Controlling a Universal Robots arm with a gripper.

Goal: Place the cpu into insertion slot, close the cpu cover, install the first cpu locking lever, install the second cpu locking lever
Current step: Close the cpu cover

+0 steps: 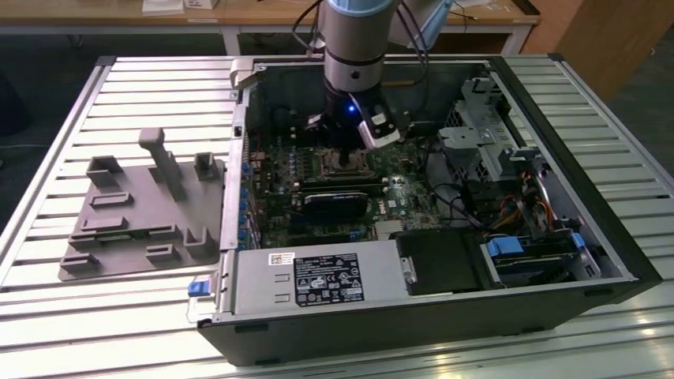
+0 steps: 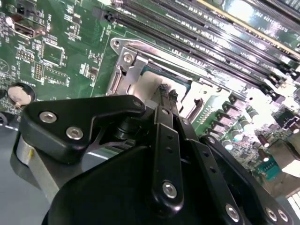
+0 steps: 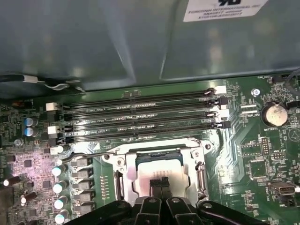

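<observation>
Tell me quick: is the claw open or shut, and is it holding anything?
Claw: shut, tips together at the face of the cpu, with nothing gripped between them.

Exterior view: strong overhead light falls on the ribbed silvery metal table [image 1: 126,316], with white glare on the slats nearest the camera. Inside the open black computer case [image 1: 421,328], the silver-framed square insertion slot [image 1: 342,163] lies in dim shadow. A small blue light [image 1: 349,106] glows just above it. In both wrist views, glare bleaches the green circuit board [image 3: 243,154] pinkish-white beside the slot, around the cylindrical capacitors [image 3: 58,187].
</observation>
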